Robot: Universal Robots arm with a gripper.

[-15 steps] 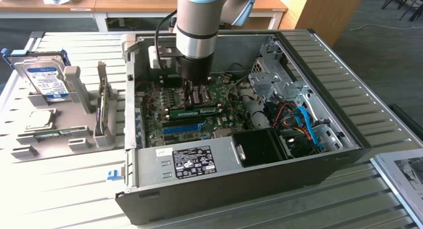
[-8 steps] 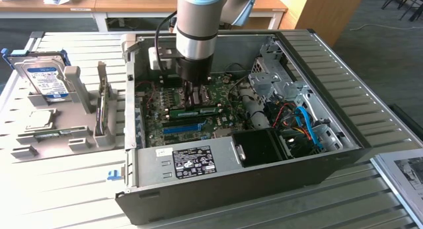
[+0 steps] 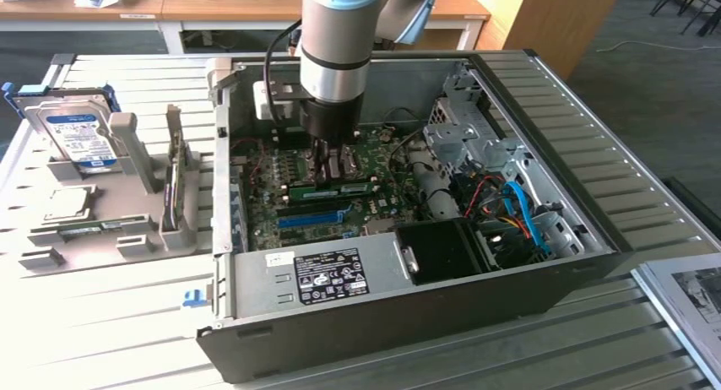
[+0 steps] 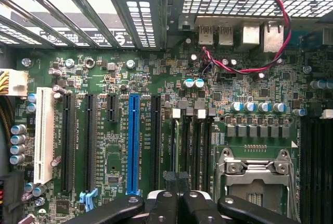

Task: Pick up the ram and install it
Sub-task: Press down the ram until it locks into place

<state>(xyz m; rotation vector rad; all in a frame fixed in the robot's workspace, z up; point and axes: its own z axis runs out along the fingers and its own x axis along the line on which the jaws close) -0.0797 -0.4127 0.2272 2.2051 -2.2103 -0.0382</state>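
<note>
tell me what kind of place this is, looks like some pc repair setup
Probably a lab or workshop bench for computer assembly: an open desktop PC case on a slatted metal table, a hard drive standing in a grey parts fixture, office desks behind.

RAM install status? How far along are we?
Done: the ram is inside the case, lying along the memory slots. In hand: the shut gripper sits directly over it; whether it is gripping or pressing, I can't tell. Left: full seating can't be confirmed from here.
</note>
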